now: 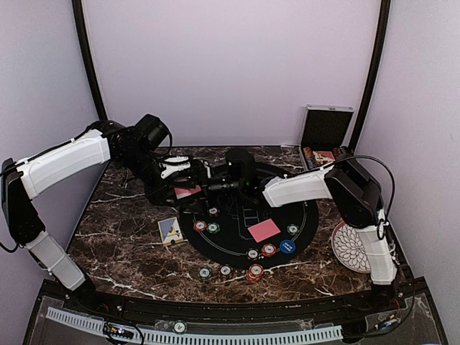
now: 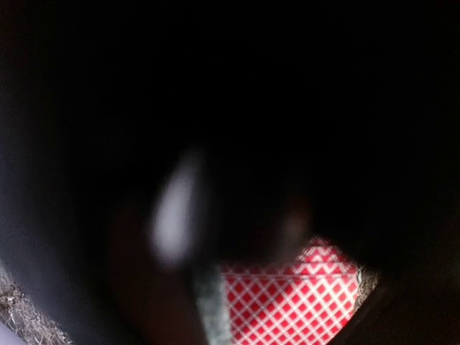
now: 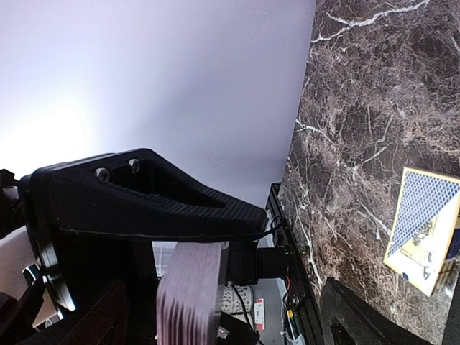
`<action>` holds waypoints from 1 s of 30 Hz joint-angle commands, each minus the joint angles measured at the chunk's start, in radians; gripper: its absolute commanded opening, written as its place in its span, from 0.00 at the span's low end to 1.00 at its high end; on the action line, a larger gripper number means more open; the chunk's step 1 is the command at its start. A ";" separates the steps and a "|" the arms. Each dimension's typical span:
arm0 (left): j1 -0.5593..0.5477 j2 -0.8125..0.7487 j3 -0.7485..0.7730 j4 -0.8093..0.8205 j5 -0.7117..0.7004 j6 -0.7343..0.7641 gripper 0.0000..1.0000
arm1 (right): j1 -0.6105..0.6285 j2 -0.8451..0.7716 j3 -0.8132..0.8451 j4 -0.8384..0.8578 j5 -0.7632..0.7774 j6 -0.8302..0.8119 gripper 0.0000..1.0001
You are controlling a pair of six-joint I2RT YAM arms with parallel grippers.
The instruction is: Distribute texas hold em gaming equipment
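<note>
Over the far side of the black mat [image 1: 215, 248], both arms are hanging nose to nose above the felt. My left gripper [image 1: 184, 184] is pinching the deck of red-backed cards [image 1: 188, 192] tight between its fingers and seems to be carrying it off the table. The left wrist view is giving me only a corner of red lattice, with the rest dark.

My right gripper [image 1: 214, 185] is standing wide, just beside the deck. In its own camera I am seeing the stack edge-on, close under one finger and, as far as I can tell, not touching it.

I am judging the cards to be light, thin and slick. A single one will bend easily and slide off its neighbours, so I would be taking the top card alone by a short edge, with a gentle pinch. A hard squeeze risks dragging several along.

One single card [image 1: 264, 230] is lying on the mat, with a red chip [image 1: 268, 250] and the blue button [image 1: 287, 246] near it.
</note>
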 commanded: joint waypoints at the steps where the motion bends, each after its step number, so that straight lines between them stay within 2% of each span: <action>1: 0.001 -0.017 0.024 -0.022 0.020 -0.004 0.00 | 0.018 0.044 0.078 0.055 -0.008 0.025 0.93; 8: 0.000 -0.021 0.022 -0.022 0.015 -0.002 0.00 | 0.021 0.079 0.121 -0.057 0.003 -0.004 0.83; 25: 0.000 -0.032 0.012 -0.017 0.011 -0.001 0.00 | -0.027 -0.072 -0.079 -0.121 0.036 -0.127 0.67; 30: 0.000 -0.031 0.007 -0.017 0.015 -0.004 0.00 | -0.031 -0.106 -0.095 -0.118 0.028 -0.134 0.59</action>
